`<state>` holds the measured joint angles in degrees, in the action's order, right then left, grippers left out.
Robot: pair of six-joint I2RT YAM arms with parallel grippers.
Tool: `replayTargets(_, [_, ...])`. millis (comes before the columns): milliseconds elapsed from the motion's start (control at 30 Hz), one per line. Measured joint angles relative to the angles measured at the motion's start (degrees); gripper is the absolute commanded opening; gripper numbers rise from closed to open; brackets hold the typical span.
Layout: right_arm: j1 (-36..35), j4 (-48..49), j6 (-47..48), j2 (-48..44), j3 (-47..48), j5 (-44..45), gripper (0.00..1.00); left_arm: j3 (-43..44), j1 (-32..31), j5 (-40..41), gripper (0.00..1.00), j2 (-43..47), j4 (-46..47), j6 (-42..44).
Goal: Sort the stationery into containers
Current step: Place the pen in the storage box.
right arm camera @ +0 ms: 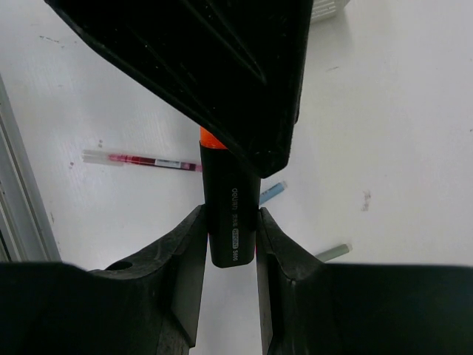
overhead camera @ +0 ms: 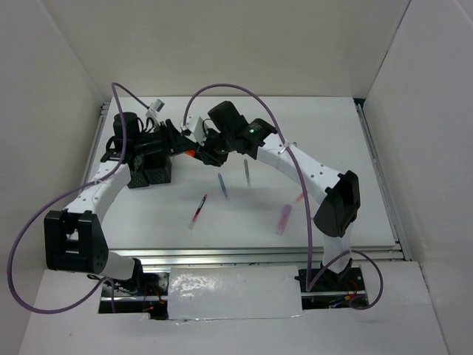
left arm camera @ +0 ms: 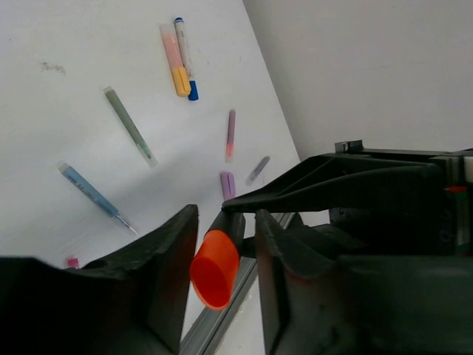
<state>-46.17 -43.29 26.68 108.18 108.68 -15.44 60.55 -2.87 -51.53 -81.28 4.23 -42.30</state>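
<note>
— Orange-black highlighter point(right arm camera: 230, 237) hangs above the tabletop point(overhead camera: 325, 140), pinched on its barrel by the right gripper point(right arm camera: 230, 214). The left gripper point(left arm camera: 225, 222) brackets the cap, but I cannot tell whether it is squeezing.
— Confirm the left's hold before the right lets go. Containers point(overhead camera: 151, 171) are just beside.

The only print that can be read is in the right wrist view, on the black barrel of the orange-black highlighter point(right arm camera: 230, 222). White lettering runs lengthwise there: a short brand word too blurred to spell out, then a small boxed label, then what looks like the number 500.
</note>
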Motion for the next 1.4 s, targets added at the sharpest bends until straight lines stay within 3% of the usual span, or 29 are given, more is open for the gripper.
replayTargets(67, [-0.1, 0.0, 0.0, 0.0, 0.2, 0.2, 0.00, -0.5, 0.0, 0.0, 0.48, 0.0, 0.0, 0.0])
replayTargets(167, [-0.1, 0.0, 0.0, 0.0, 0.2, 0.8, 0.00, -0.9, 0.0, 0.0, 0.63, 0.0, -0.2, 0.2])
replayTargets(233, [-0.1, 0.0, 0.0, 0.0, 0.2, 1.2, 0.00, -1.0, 0.0, 0.0, 0.64, 0.0, -0.4, 0.3])
replayTargets(400, [-0.1, 0.1, 0.0, 0.0, 0.2, 1.7, 0.00, -1.4, 0.0, 0.0, 0.46, 0.0, -0.2, 0.0])
replayTargets(600, [-0.2, 0.0, 0.0, 0.0, 0.2, 2.3, 0.00, -2.2, 0.0, -0.3, 0.34, 0.0, -0.3, -0.1])
replayTargets(667, [-0.3, -0.1, 0.0, 0.0, 0.2, 2.6, 0.21, -2.2, 0.0, -0.9, 0.22, 0.0, 0.2, -0.2])
replayTargets(700, [-0.4, -0.1, 0.0, 0.0, 0.2, 2.8, 0.41, -2.2, 0.0, -1.0, 0.17, 0.1, 0.4, -0.2])
replayTargets(733, [-0.5, -0.2, -0.2, 0.0, 0.2, 2.9, 0.68, -2.2, 0.1, -1.0, 0.14, 0.1, 0.4, -0.2])
replayTargets(767, [-0.5, -0.2, -0.6, 0.0, 0.2, 3.0, 0.82, -2.2, 0.2, -1.0, 0.06, 0.1, 0.4, 0.1])
replayTargets(800, [-0.6, 0.0, -0.6, 0.0, 0.2, 3.2, 0.90, -2.2, 0.3, -0.9, 0.03, 0.2, -0.1, 0.2])
replayTargets(900, [-0.5, 0.2, -0.5, -0.1, 0.2, 3.3, 0.94, -1.7, 2.3, -0.1, 0.00, 0.2, -3.2, 1.9])
replayTargets(1033, [0.8, 0.1, -1.5, -1.2, -0.7, 2.4, 0.95, 3.6, 9.6, 4.0, 0.00, 0.1, -11.8, 7.2])
replayTargets(1200, [5.6, 0.3, -2.7, -5.6, -4.4, 1.2, 0.95, 16.7, 17.1, 15.9, 0.00, -0.2, -22.2, 19.1])
replayTargets(1400, [10.3, 0.2, -4.0, -9.5, -10.4, 1.0, 0.93, 25.0, 19.3, 29.8, 0.00, -1.7, -27.0, 30.6])
